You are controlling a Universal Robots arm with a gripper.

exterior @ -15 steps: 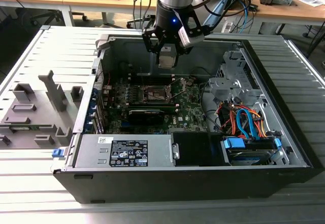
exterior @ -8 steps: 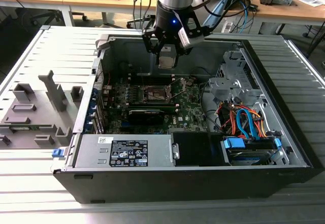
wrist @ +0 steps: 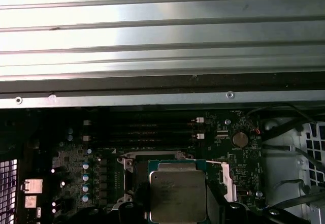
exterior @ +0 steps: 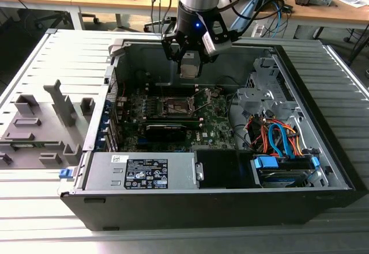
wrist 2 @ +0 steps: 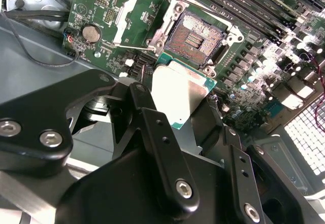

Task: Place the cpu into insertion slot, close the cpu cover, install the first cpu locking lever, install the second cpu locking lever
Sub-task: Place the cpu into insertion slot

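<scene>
silvery-grey metal with a tan-green rim marks the cpu [wrist 2: 179,94], clenched by its opposite edges in the black jaws above the open computer case [exterior: 219,208] on the slatted counter [exterior: 34,208]. in the second wrist view the chip hangs just beside the insertion slot [wrist 2: 198,37], apart from it, one corner near the socket's rim; the dark bed of contacts is bare. in the first wrist view the cpu [wrist: 177,193] sits in front of the socket and hides most of it, so the aim from above looks roughly right. the cpu cover [wrist 2: 129,16] is swung open to one side, toward the coin cell [wrist 2: 91,32]; the long memory slots [wrist 2: 244,3] run along the other side.

the step in hand, as i judge it, is the placing, not yet done. done well, the chip goes down flat and square, edges parallel to the socket walls, with no sideways slide once low, since a scraping corner would likely bend the contacts. whether its notches face the right way i cannot tell. the open cover looks near enough to the jaws to catch one, so a straight, slow descent seems safest, letting go only when the chip rests level inside the rim.
</scene>
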